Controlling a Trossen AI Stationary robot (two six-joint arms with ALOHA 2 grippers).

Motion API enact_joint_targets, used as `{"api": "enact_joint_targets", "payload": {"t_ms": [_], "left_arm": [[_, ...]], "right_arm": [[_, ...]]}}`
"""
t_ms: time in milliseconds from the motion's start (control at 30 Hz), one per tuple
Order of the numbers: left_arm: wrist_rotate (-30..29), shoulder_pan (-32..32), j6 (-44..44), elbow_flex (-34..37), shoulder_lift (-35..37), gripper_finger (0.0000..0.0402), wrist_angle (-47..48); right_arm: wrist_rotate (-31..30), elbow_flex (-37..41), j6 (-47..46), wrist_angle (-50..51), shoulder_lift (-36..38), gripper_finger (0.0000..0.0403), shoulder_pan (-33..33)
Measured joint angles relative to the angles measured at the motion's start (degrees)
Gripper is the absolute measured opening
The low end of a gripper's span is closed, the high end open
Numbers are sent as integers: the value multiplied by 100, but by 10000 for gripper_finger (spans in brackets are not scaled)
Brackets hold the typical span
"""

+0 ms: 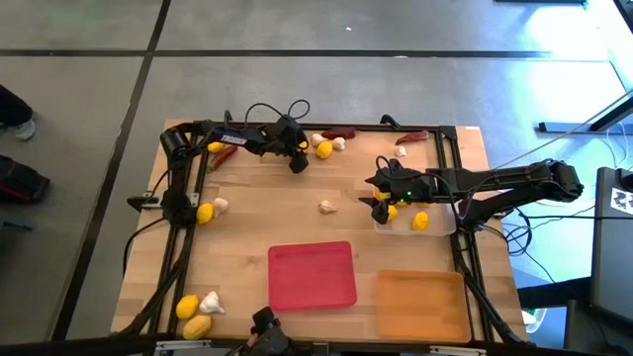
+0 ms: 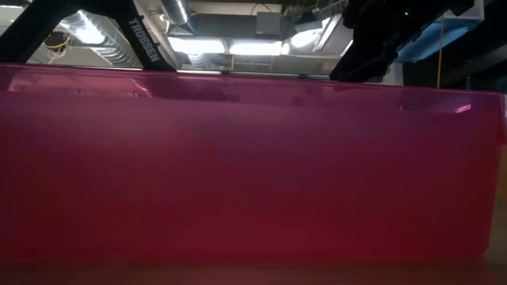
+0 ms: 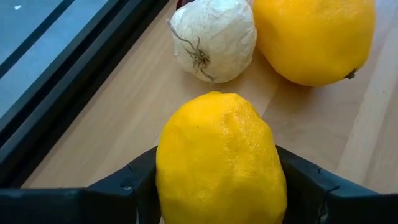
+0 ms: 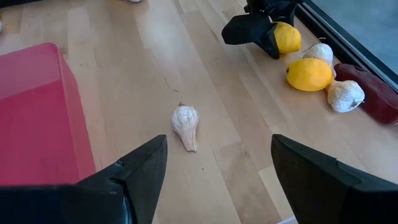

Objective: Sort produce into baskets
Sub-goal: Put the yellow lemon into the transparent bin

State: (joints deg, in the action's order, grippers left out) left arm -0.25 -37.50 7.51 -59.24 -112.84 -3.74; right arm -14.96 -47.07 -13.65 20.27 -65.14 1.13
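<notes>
Yellow lemon (image 3: 221, 158) sits squarely between the left gripper (image 1: 297, 156)'s two dark fingers (image 3: 127, 186), pads against both flanks, at the table's far edge; judging by that, the fingers are closing on it for a pick, since loose produce there has to be lifted to reach a tray. Just beyond it lie a garlic bulb (image 3: 214, 37) and a second lemon (image 3: 311, 37), touching or nearly so, close enough that a sloppy lift might nudge them. Right gripper (image 1: 381, 190) hangs with jaws spread and nothing between them at the near corner of the clear tray (image 1: 440, 229), probably fresh from or waiting on a drop; one garlic bulb (image 4: 185, 126) lies on bare wood ahead of it. Counts from the high view: three trays, namely the clear one at right, a red tray (image 1: 312, 275) front centre, an orange tray (image 1: 420, 305) front right. Lemons: roughly eight, two or three of them in the clear tray; the arm hides part of that group. Garlic: about six. Chili peppers: three seen along the far edge, one partly under the left arm. Red and orange trays look empty. Low view shows mostly the red tray's wall.
</notes>
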Motion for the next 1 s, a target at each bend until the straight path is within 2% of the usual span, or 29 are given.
{"api": "enact_joint_targets", "payload": {"t_ms": [367, 733, 1000], "left_arm": [[-68, 68, 15, 4, 195, 207, 154], [-23, 419, 27, 4, 1070, 206, 833], [0, 1039, 108, 4, 1902, 206, 1037]], "right_arm": [[15, -2, 4, 0, 0, 280, 0], [15, -2, 61, 0, 0, 280, -2], [17, -2, 61, -26, 0, 280, -2]]}}
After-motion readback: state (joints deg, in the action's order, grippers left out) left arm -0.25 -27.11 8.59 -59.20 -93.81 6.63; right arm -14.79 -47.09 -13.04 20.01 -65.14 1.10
